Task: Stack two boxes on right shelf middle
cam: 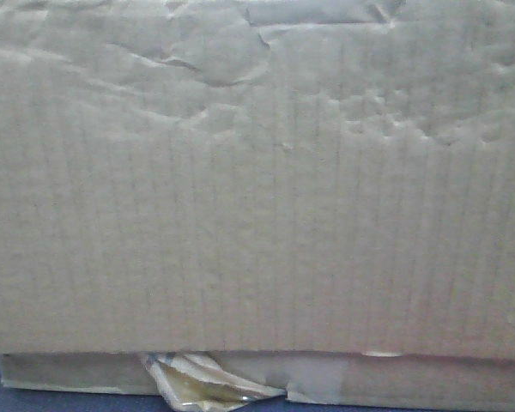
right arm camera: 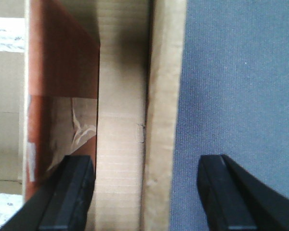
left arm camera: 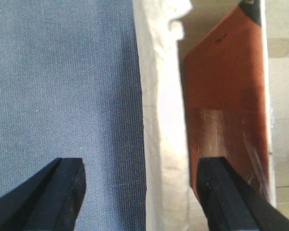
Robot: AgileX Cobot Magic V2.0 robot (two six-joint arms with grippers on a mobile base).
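Observation:
A tan cardboard box [cam: 257, 215] with a creased, dented face fills the front view. Torn yellowish tape [cam: 202, 382] hangs at its lower edge, over a lower cardboard strip [cam: 412, 382]; I cannot tell if that is a second box. My left gripper [left arm camera: 142, 166] is open and straddles a pale cardboard edge [left arm camera: 161, 120]. My right gripper [right arm camera: 145, 161] is open and straddles a cardboard edge [right arm camera: 120, 144], with its left finger [right arm camera: 77, 192] clear of that edge. The shelf is out of view.
A blue-grey textured surface [left arm camera: 62, 72] lies beside the cardboard in the left wrist view, and it also shows in the right wrist view [right arm camera: 231, 72]. A reddish-brown panel [left arm camera: 226, 72] runs along the cardboard's other side, also in the right wrist view [right arm camera: 58, 57].

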